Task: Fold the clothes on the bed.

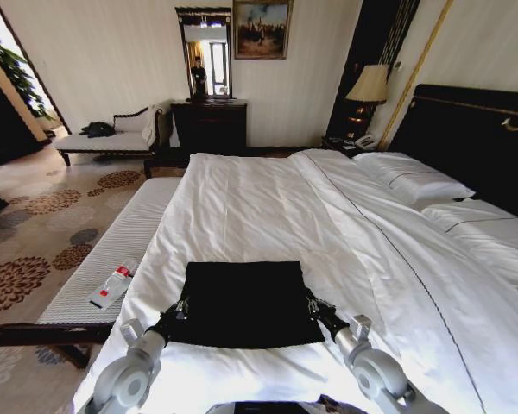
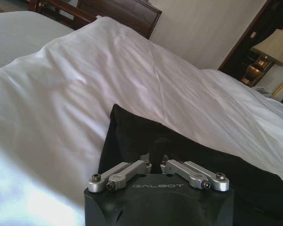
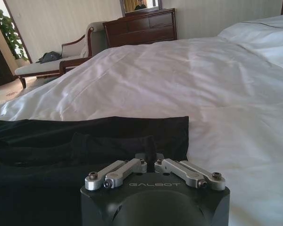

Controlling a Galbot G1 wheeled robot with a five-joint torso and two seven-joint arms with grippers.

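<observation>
The black clothes lie as a flat rectangle on the near end of the bed, on its white duvet. My left gripper is at the middle of the left edge of the clothes and my right gripper is at the middle of the right edge. In the left wrist view the left gripper is shut, pinching the edge of the black fabric. In the right wrist view the right gripper is shut the same way, with a raised fold of the clothes in front of it. The lettering GALBOT shows on both grippers.
A long white bench runs along the bed's left side with a small bottle on it. Pillows and a dark headboard are at the right. A chaise, a dresser and a lamp stand by the far wall.
</observation>
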